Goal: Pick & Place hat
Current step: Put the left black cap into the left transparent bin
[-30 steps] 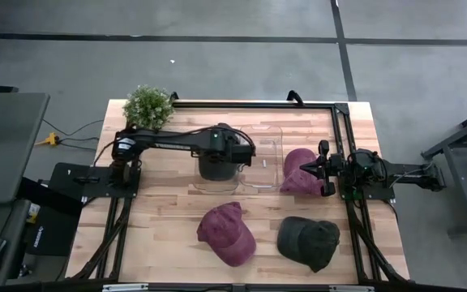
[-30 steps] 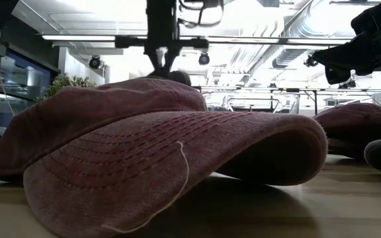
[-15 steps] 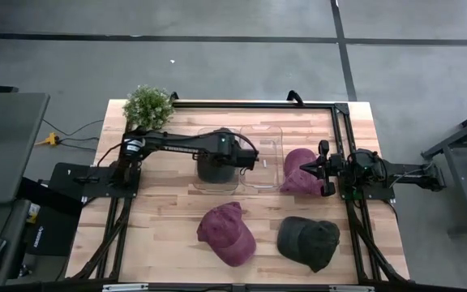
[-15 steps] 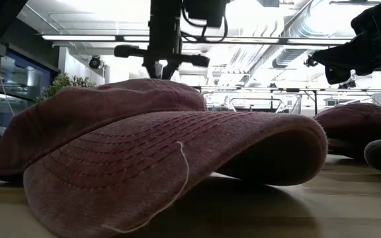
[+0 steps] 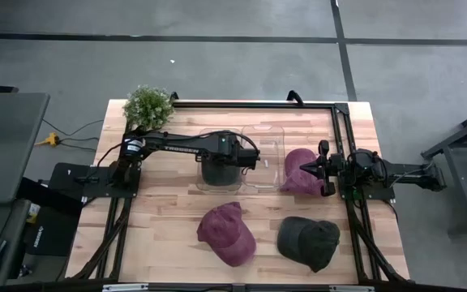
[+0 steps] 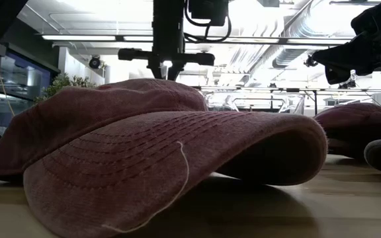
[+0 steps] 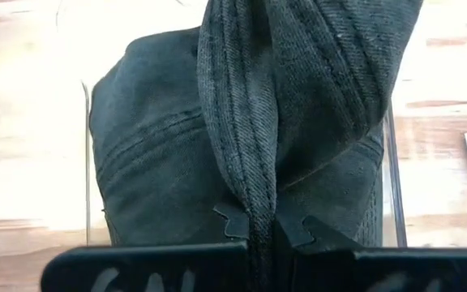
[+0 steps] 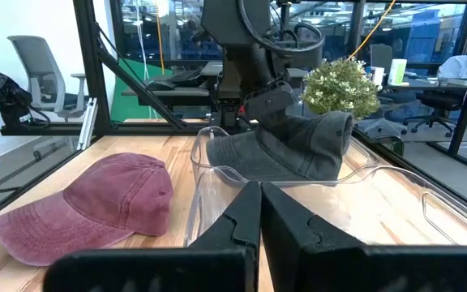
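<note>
From above, you see the left tool over the clear plastic bin, clamped on the dark grey cap that sits in the bin; the right tool, fingers together, rests by a maroon cap just beside the bin. At bench level, another maroon cap fills your foreground. Your left wrist shows the grey cap's fabric pinched. Your right wrist looks across the bin at that cap.

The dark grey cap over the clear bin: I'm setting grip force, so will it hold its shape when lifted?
Probably not: the dark grey denim cap folds where the left hand pinches it. It seems light and not slippery.
</note>
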You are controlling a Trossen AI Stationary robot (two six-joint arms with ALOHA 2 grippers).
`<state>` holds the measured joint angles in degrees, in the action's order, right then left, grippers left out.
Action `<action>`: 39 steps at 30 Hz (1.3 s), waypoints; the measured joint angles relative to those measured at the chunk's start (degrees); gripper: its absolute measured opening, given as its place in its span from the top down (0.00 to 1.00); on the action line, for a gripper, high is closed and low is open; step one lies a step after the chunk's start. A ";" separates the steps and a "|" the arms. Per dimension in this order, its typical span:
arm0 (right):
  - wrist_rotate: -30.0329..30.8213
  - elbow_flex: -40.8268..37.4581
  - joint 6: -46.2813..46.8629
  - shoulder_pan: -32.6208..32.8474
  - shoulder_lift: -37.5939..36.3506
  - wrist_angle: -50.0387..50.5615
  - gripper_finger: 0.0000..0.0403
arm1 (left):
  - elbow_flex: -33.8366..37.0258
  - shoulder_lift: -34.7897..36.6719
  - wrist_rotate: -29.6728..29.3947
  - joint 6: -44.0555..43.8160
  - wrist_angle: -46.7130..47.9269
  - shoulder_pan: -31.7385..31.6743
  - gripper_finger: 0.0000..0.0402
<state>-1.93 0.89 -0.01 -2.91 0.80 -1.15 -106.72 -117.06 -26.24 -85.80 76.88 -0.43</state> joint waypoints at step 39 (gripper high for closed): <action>-0.01 -0.01 0.00 -0.01 0.00 0.02 0.98 | -0.02 -4.35 4.72 2.29 -3.45 0.00 0.40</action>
<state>-1.93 0.89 -0.01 -2.92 0.80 -1.13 -106.74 -121.40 -21.52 -83.51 73.43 -0.43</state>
